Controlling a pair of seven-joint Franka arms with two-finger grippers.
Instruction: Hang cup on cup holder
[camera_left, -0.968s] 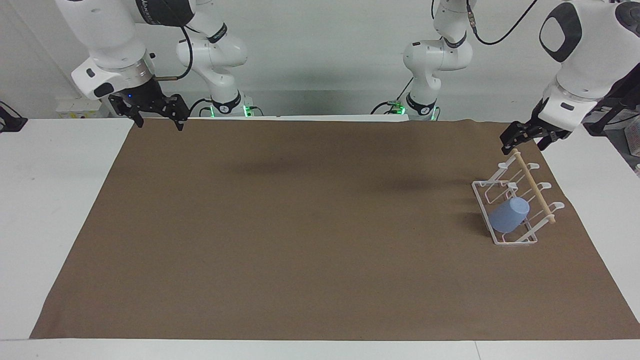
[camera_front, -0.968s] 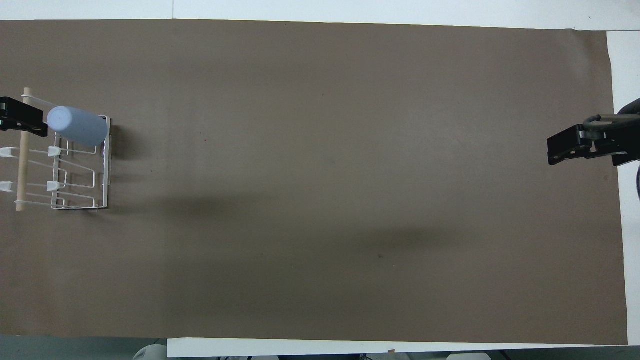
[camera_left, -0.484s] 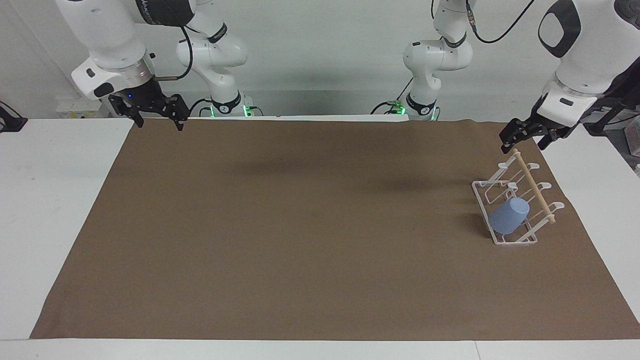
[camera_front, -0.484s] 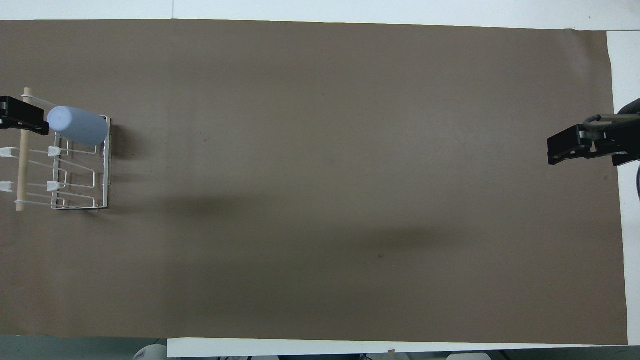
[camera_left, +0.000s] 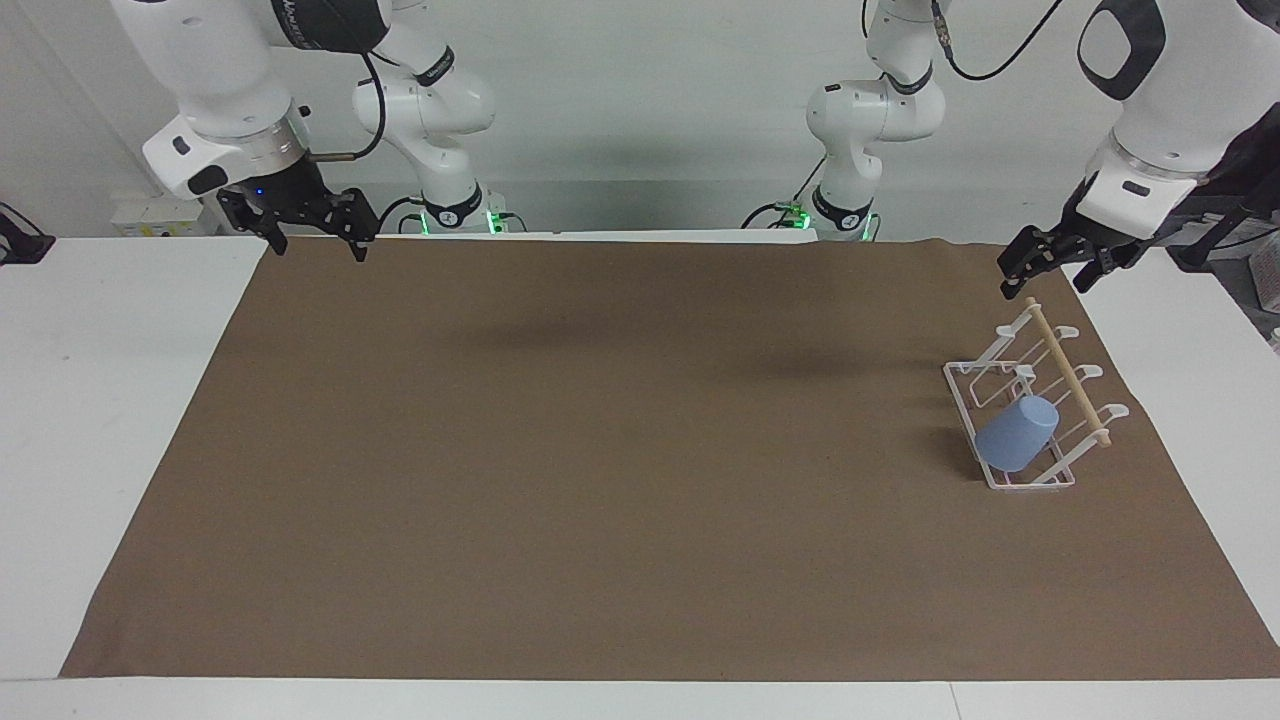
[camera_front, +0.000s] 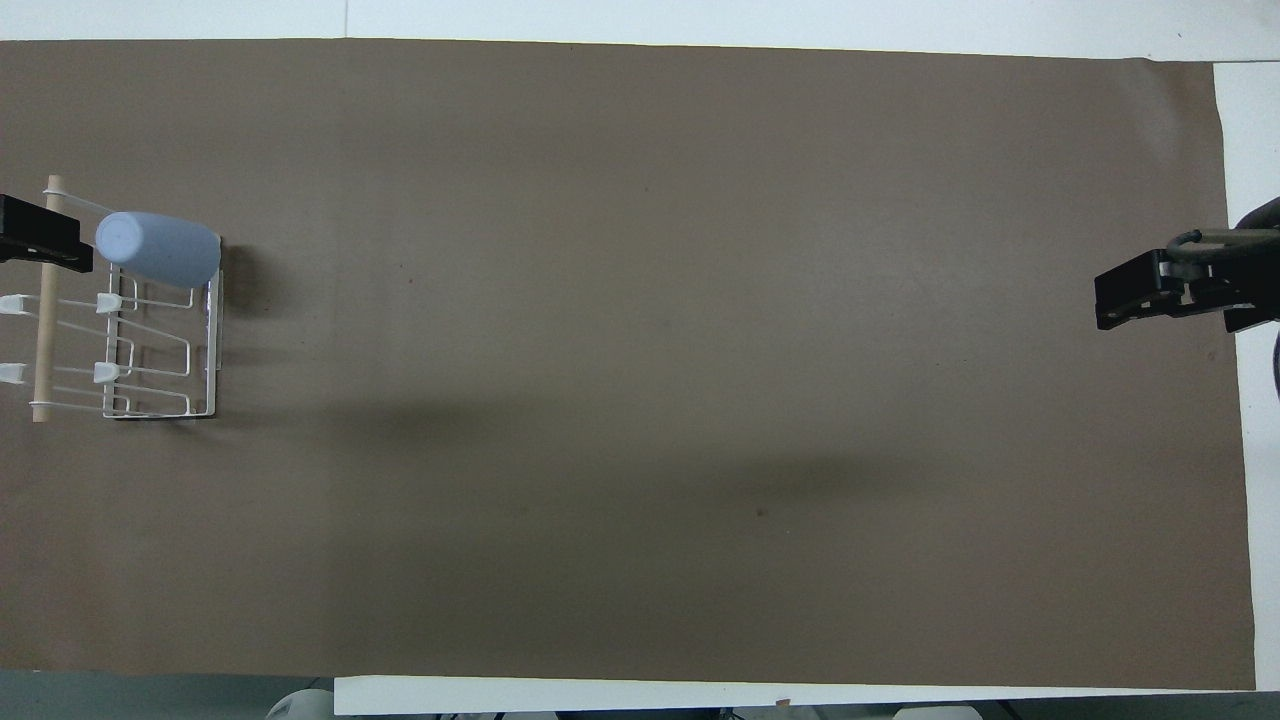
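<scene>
Covering most of the white table (camera_left: 110, 400), a brown mat (camera_left: 620, 450) runs under 2 arms w/ a plain white wall at the robots' end. We see the cup holder (camera_left: 1010, 478) at the left arm's end of the mat, the cup (camera_left: 1016, 434) hung tilted on a prong, base up. Left gripper (camera_left: 1042, 270) hangs in the air over the mat's edge by the rack's dowel (camera_left: 1070, 375), fingers spread, holding nothing. Right gripper (camera_left: 312, 236) waits over its own corner, fingers apart, probably empty.
</scene>
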